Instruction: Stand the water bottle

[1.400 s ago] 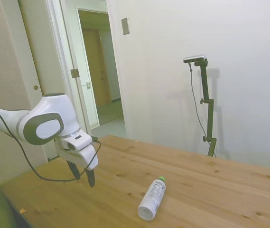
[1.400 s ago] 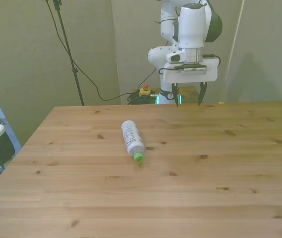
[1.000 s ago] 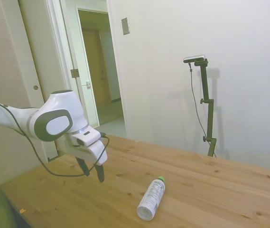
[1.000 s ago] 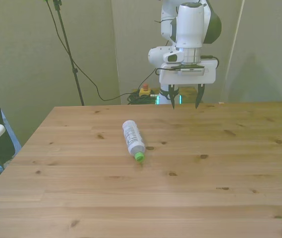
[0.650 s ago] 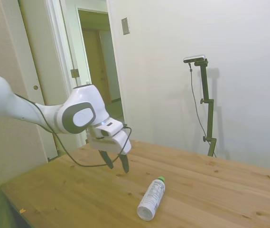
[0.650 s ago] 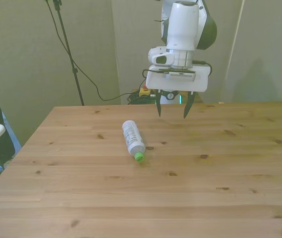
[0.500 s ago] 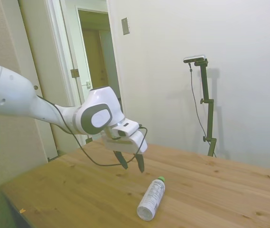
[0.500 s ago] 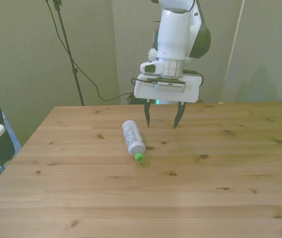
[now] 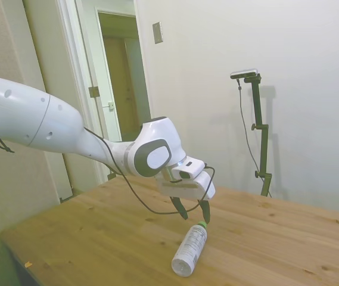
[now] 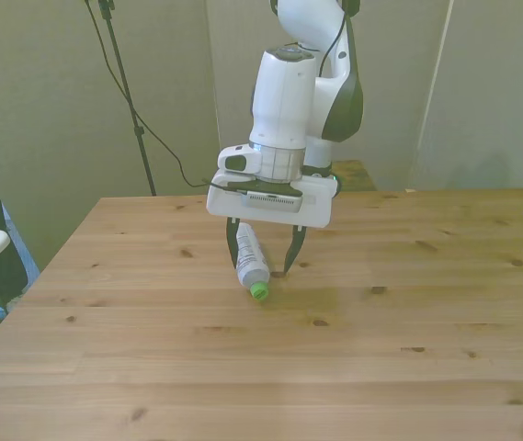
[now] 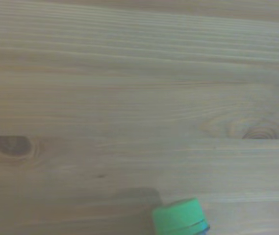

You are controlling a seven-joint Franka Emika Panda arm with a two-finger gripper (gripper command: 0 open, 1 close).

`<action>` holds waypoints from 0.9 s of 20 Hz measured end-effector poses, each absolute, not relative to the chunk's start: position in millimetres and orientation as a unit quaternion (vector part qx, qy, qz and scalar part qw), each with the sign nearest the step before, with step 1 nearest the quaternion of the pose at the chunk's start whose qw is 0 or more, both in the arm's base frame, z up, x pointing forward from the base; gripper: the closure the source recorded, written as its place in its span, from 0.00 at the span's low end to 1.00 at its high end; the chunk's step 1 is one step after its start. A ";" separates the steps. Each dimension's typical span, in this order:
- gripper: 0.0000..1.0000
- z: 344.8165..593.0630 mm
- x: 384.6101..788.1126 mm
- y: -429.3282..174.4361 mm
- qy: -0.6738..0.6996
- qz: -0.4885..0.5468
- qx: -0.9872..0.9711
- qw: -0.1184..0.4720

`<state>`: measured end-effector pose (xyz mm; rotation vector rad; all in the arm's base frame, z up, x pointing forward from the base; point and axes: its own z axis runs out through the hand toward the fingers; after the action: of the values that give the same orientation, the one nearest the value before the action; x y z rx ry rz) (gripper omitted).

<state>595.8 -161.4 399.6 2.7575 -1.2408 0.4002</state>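
Bottle [image 10: 246, 256] first, since everything turns on it: it lies on its side directly under the gripper [image 10: 257, 260], not yet held. From where I stand the two dark fingers [image 9: 183, 211] hang spread wide, one on each side of the bottle's neck end, with nothing between them but air and the bottle below. In the side view their tips sit just above the green cap [image 9: 202, 224]; whether they touch it I can't tell.

The bottle's long axis runs roughly toward and away from the arm's base, cap [image 10: 257, 291] pointing away from the base and the flat bottom [image 9: 182, 267] at the other end, nearer the side camera. The fingers look set across that axis, so I'd judge a closing squeeze would catch the narrow end rather than the middle of the body.

It is a smooth white plastic cylinder with small dark print and a ribbed-looking screw cap [image 11: 180, 216], likely to roll sideways if nudged. The table [image 10: 408, 349] is pale knotty plank wood, flat and bare around it.
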 end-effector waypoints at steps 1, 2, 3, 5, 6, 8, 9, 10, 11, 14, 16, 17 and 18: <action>0.00 393.8 598.4 -163.0 -0.406 0.131 0.903 0.047; 0.00 388.5 600.9 -164.4 -0.407 0.132 0.903 0.048; 0.00 383.5 603.0 -166.3 -0.408 0.133 0.902 0.048; 0.00 374.6 606.0 -171.0 -0.410 0.134 0.901 0.051; 1.00 370.8 606.9 -173.1 -0.412 0.132 0.900 0.053; 1.00 366.1 608.3 -173.8 -0.415 0.130 0.899 0.055; 1.00 364.6 608.9 -172.9 -0.416 0.129 0.899 0.056; 1.00 363.8 609.5 -171.5 -0.417 0.129 0.898 0.056; 1.00 363.3 610.0 -170.4 -0.417 0.128 0.898 0.056; 1.00 362.1 609.9 -170.9 -0.420 0.128 0.897 0.056; 1.00 359.9 609.6 -172.2 -0.421 0.126 0.896 0.057; 1.00 358.5 609.7 -172.4 -0.422 0.125 0.896 0.057; 1.00 357.4 609.7 -172.3 -0.422 0.124 0.896 0.057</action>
<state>609.7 -172.3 357.4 2.7176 -1.2806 0.3765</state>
